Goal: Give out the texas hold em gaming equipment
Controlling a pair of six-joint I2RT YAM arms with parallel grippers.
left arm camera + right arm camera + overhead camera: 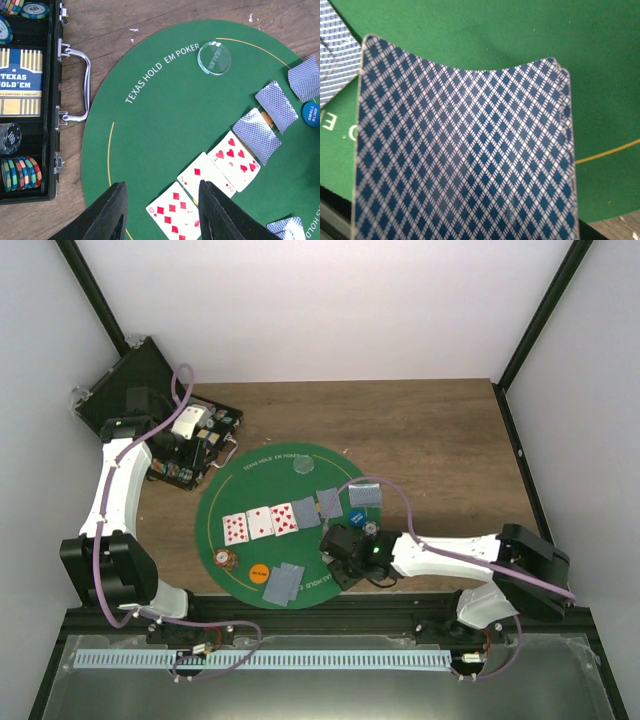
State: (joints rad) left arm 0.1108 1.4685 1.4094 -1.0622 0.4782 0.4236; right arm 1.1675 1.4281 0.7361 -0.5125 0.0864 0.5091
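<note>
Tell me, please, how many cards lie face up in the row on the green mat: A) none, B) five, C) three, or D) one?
C: three red-pipped cards lie face up side by side on the green mat, and the row continues to their right with two face-down cards.

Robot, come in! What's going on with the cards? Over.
Left gripper open, empty, near the case. Right gripper: blue-backed cards fill its camera, grip unclear. No obstruction seen.
</note>
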